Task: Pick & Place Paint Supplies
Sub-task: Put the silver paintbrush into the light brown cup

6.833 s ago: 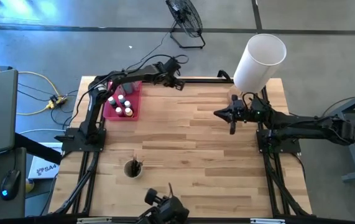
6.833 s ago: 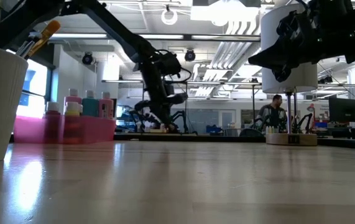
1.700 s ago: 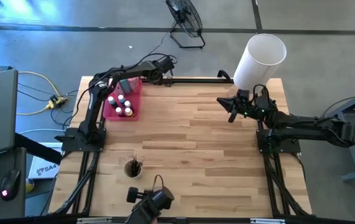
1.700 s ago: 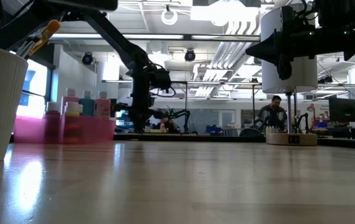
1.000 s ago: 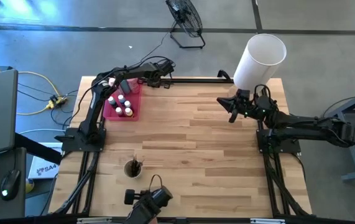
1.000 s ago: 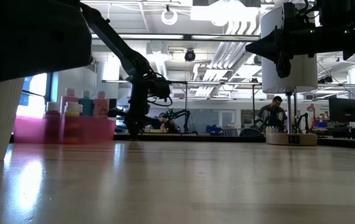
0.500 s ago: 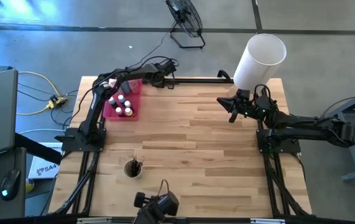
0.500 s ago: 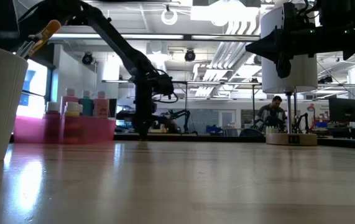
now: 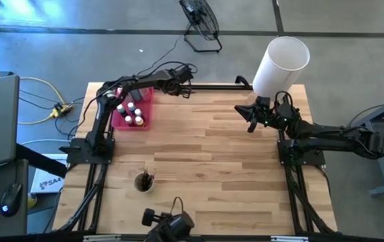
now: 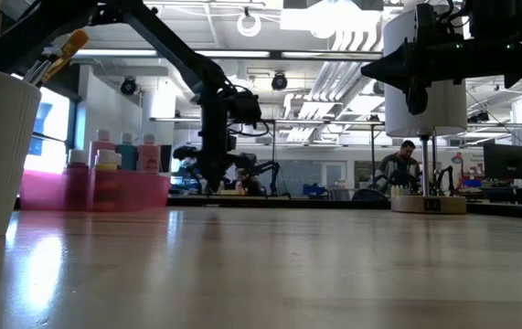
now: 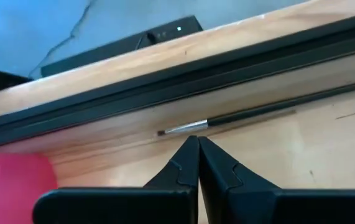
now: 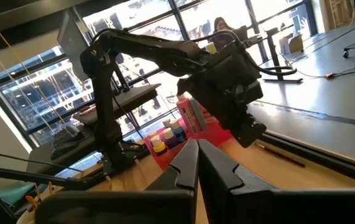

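Observation:
A thin dark-handled brush (image 11: 258,112) lies flat on the wood next to the black rail at the far edge; the right wrist view also shows this brush (image 12: 281,154). My left gripper (image 11: 197,138) is shut and empty, its tips just over the brush's metal ferrule; from overhead my left gripper (image 9: 186,85) sits right of the pink tray (image 9: 144,114). The tray holds squeeze bottles (image 10: 131,152) and tiny paint pots (image 9: 132,114). My right gripper (image 9: 249,125) waits shut beside the white cylinder.
The big white cylinder (image 9: 282,62) stands at the far right corner. A white cup (image 9: 143,182) with brushes stands near the front left. A black rail (image 11: 165,84) runs along the far edge. Bare wood lies in the table's middle.
My left gripper, shut throughout, has gone along the far edge toward the table's left, toward the pink tray, and has sunk a little. The brush has stayed on the table.

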Available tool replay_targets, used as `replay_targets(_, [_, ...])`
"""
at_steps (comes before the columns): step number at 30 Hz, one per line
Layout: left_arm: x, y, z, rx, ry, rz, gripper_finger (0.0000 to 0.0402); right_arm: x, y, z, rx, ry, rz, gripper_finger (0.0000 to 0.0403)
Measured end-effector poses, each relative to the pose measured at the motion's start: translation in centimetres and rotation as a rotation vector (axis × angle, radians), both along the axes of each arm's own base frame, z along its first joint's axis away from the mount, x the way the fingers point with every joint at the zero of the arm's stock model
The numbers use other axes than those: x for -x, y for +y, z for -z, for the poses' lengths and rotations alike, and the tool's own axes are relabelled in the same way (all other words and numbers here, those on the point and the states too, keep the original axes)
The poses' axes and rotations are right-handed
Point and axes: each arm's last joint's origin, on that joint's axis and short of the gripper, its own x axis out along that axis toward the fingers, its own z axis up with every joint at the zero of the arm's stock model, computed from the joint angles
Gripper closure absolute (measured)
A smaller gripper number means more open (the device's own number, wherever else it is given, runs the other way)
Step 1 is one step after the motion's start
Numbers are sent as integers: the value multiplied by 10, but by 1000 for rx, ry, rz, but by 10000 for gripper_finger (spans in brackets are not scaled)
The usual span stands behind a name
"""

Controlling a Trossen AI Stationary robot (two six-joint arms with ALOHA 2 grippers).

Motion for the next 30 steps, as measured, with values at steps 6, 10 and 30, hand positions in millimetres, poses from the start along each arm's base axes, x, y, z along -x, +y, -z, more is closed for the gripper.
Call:
replay_targets(6, [7, 7, 5, -22, 47, -46, 402, 0, 0, 0, 1, 0, 0, 401])
replay_targets(10, [4, 11, 2, -83, 43, -45, 401, 0, 0, 0, 1, 0, -3, 401])
replay_targets(30, [5, 10, 33, -3, 125, -81, 401, 0, 0, -1, 2, -8, -12, 401])
